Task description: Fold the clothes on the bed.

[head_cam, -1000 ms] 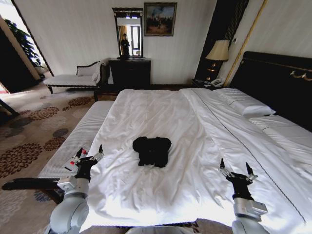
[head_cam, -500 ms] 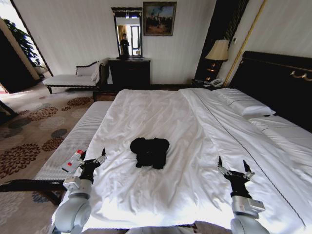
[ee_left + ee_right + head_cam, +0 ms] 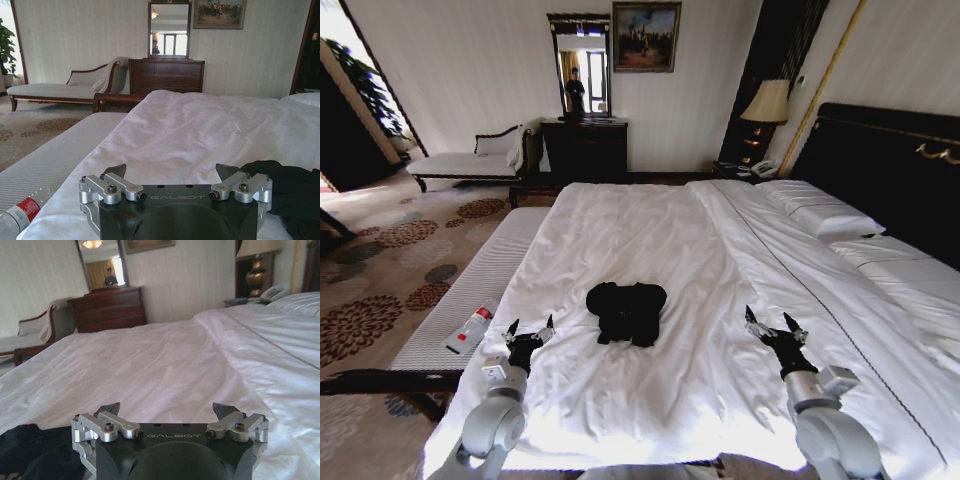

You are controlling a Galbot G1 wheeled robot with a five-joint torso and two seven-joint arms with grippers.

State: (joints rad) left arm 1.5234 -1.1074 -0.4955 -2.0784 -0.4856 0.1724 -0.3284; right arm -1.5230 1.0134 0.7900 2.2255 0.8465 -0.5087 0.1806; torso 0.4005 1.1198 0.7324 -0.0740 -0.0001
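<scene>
Claws (image 3: 531, 330) (image 3: 768, 324) open over white bed (image 3: 650, 230), dresser (image 3: 586, 150) behind.

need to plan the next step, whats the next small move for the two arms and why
Probably bring both grippers inward toward the T-shirt. It lies bunched on the bed, while the left gripper and right gripper hover open on either side, touching nothing.

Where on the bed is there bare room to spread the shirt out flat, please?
The white bed is bare between the black shirt and its far edge, and between shirt and pillows. It is tighter by the near edge: the open left gripper and open right gripper flank the shirt.
</scene>
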